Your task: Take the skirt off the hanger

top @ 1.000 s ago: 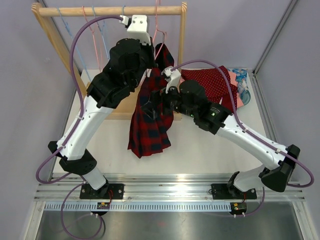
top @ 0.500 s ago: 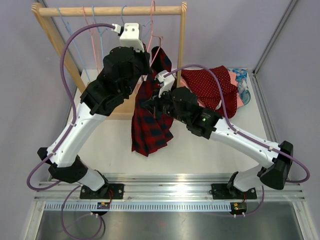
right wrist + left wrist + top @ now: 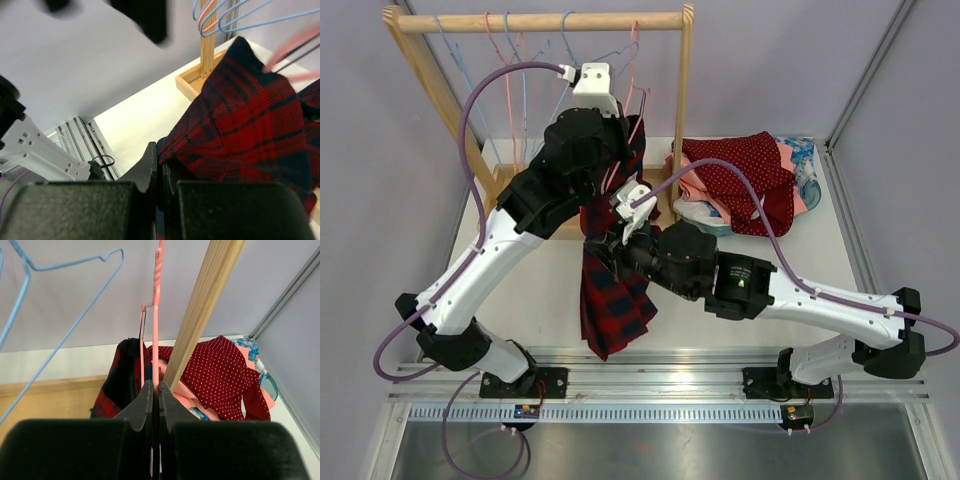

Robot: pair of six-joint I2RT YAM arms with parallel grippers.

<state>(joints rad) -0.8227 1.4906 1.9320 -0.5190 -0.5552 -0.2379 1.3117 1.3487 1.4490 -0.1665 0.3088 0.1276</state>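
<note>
The skirt is red and navy plaid and hangs from a pink hanger at the right end of the rack, stretched down toward the near side of the table. In the left wrist view my left gripper is shut on the pink hanger's wire, with the skirt just beyond its fingers. In the right wrist view my right gripper is shut on the skirt's edge, and the plaid cloth spreads up to the right. My left fingertips are hidden under the arm in the top view.
A wooden rack stands at the back, with several blue and pink empty hangers. Its right post passes close beside my left gripper. A pile of clothes topped by red dotted fabric lies at the back right.
My right gripper has shut on the skirt's edge and drawn it toward the near left. The skirt now hangs lower and longer. The left arm stays shut on the hanger.
</note>
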